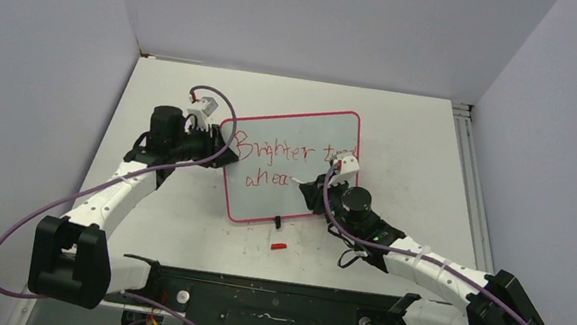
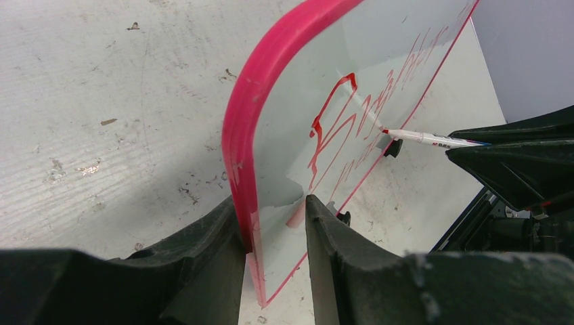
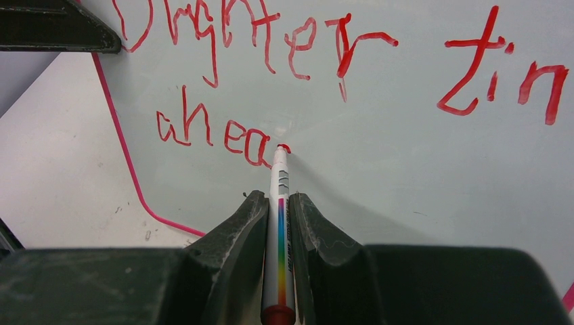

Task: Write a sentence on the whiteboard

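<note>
1. At the far left, your left gripper [image 2: 274,203] was pinching the whiteboard [image 1: 262,203] by its pink left edge, with one finger on each face. A purple cable [image 1: 222,92] arched over that wrist.
2. You had the whiteboard sitting skewed near the middle of the table [image 1: 408,146], with a small black foot [image 1: 278,220] on its near edge.
3. The sentence [image 1: 282,152] ran in red over two lines: "Brighter" and then letters starting "ti" on top, and "ahea" below.
4. A small red cap [image 1: 279,247] lay on the table just in front of the board's near edge, apart from both grippers.
5. Your marker [image 3: 279,223] touched the board just right of the last "a", where a short red stroke showed at its tip.
6. Your right gripper [image 3: 276,198] was clamped tight on the marker's barrel. From above, that wrist stood in the way of the end of the top written line.
</note>
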Controlling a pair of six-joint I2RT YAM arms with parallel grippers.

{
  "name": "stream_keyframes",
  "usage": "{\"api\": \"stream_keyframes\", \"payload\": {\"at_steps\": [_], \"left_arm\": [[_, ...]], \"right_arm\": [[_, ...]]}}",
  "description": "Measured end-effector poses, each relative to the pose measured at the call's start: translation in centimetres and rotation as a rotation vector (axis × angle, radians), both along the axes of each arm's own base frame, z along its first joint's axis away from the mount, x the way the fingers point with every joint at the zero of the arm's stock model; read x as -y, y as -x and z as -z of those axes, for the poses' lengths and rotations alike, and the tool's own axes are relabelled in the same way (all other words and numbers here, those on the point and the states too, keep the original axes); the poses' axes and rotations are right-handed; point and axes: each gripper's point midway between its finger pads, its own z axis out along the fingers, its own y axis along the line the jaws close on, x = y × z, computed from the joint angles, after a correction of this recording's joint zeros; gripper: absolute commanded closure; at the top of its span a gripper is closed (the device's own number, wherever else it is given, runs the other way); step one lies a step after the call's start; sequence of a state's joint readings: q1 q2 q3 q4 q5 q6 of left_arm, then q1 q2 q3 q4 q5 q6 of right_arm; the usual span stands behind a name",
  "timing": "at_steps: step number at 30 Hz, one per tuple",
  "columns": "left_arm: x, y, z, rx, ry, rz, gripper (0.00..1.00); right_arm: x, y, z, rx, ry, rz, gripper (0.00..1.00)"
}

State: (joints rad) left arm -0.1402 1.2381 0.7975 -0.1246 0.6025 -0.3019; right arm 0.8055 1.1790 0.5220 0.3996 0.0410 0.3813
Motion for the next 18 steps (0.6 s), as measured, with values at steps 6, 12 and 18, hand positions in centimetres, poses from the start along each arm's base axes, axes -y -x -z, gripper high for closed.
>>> {"api": "stream_keyframes", "payload": {"at_steps": [6, 12, 18], "left_arm": [[0.0, 0.0, 0.0, 0.0, 0.0, 0.0, 0.66], [0.0, 0.0, 0.0, 0.0, 0.0, 0.0, 0.66], [0.0, 0.0, 0.0, 0.0, 0.0, 0.0, 0.66]], "right_arm": [[-0.2, 0.1, 0.1, -0.002, -0.002, -0.013, 0.95], [-0.2, 0.3, 0.3, -0.011, 0.003, -0.021, 0.95], [-0.1, 0.7, 1.0, -0.031, 0.009, -0.026, 0.95]]}}
